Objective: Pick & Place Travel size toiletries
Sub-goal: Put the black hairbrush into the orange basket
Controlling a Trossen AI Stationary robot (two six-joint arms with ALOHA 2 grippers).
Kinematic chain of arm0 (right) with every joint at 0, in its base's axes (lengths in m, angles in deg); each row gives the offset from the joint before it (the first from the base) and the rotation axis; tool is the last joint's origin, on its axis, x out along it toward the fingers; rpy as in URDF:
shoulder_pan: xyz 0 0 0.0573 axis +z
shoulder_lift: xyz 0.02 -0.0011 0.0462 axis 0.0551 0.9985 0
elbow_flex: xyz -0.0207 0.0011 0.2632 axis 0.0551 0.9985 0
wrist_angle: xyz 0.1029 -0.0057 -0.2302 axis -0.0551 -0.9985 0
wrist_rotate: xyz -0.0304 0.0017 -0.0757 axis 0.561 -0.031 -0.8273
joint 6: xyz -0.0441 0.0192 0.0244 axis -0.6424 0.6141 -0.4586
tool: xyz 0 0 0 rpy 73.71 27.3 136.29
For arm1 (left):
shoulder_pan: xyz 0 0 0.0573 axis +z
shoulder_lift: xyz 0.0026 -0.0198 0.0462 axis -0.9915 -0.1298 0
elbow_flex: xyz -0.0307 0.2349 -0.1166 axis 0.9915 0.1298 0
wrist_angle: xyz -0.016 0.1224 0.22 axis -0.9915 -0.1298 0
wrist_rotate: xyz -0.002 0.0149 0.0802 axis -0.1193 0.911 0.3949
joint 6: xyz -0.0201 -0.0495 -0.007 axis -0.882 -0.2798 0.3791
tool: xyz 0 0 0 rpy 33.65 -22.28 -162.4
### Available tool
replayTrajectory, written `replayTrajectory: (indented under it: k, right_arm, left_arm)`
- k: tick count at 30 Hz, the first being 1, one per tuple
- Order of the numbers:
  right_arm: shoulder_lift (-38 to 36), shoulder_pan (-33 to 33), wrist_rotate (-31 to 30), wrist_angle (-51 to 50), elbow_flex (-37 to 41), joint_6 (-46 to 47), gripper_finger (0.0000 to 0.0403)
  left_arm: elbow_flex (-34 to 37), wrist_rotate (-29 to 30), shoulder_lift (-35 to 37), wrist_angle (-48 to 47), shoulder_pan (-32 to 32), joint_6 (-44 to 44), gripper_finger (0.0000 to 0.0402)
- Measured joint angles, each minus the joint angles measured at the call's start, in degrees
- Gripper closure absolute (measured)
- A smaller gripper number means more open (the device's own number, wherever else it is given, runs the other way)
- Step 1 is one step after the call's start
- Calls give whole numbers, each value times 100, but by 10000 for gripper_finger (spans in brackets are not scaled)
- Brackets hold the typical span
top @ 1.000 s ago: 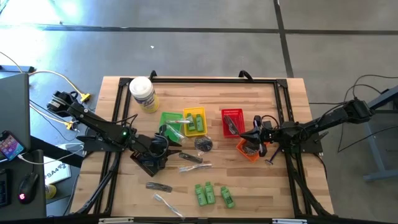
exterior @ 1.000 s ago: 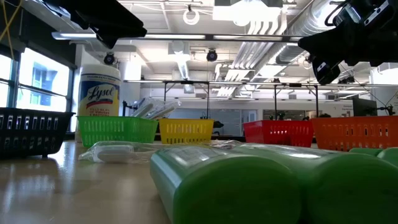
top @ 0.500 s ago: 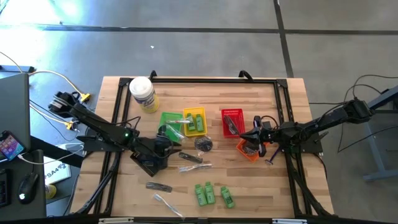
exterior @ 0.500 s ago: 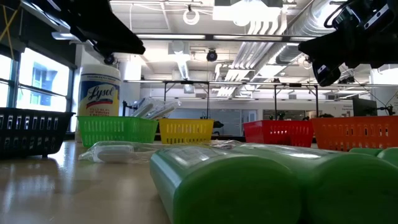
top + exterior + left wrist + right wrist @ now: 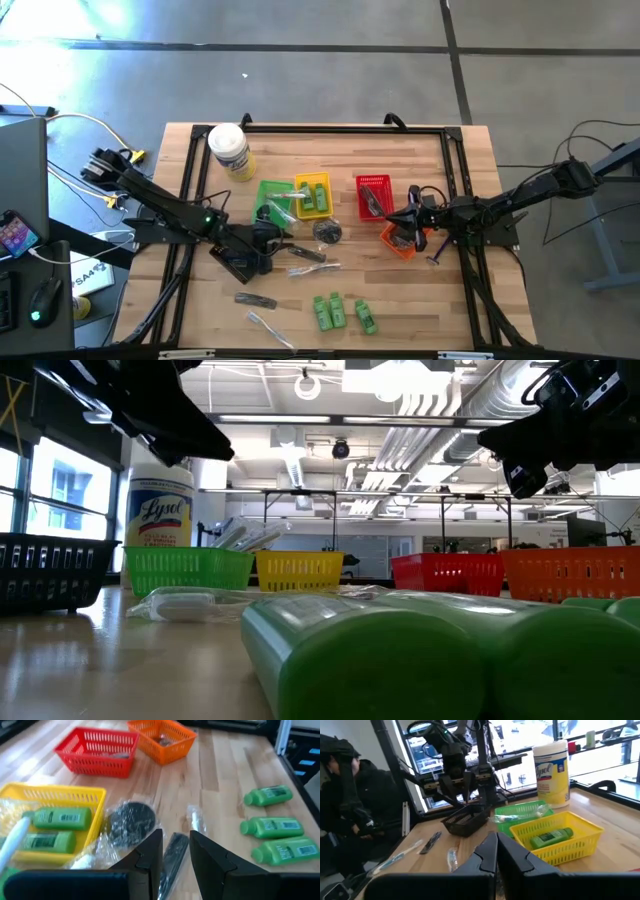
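Overhead feed is evenly lit, soft shadows only, table wood reads clean. Low cam is backlit: ceiling strip lights blow out, my arms go to black silhouettes, and the green bottle right at the lens is a soft blur. My left wrist cam is slightly soft and washed, wrapped dark disc throws plastic glare. My right wrist cam faces bright windows, overexposed; person in shade is dark, low detail.
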Motion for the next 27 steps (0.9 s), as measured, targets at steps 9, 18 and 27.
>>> replayTrajectory:
  k: [9, 18, 27]
  right_arm:
    - [0, 0, -20, 3, 1, -146, 401]
    - [-1, 0, -20, 16, 0, -146, 401]
    - [-1, 0, -20, 54, 2, -145, 401]
  left_arm:
    - [0, -1, -91, -17, 0, 51, 306]
    - [-856, -216, -1094, -105, 118, 675, 227]
    - [-3333, -192, -3002, -2413, 735, 982, 202]
